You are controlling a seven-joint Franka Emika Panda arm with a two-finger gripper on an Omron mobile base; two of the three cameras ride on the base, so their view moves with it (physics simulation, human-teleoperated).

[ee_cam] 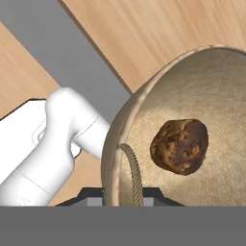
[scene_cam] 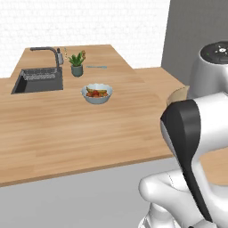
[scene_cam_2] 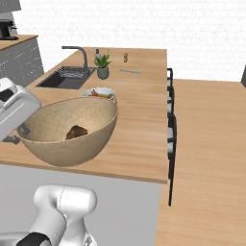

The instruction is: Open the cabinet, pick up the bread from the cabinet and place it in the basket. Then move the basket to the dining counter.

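Left base view looks forward and down over the tabletop [scene_cam: 67, 133] from behind the arm; right base view covers the same tabletop [scene_cam_2: 139, 129] from the other side, both sharing the sink [scene_cam: 38, 80] [scene_cam_2: 65, 78]. Hand view sits close inside the basket [ee_cam: 211, 96].

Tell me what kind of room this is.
A kitchen, most likely: a wood counter with an inset sink and black faucet, a fruit bowl, and white tiled walls behind. The basket holds bread.

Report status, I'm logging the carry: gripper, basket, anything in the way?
Gripper shut on basket rim. Bread inside, basket at dining counter edge. Fruit bowl just behind.
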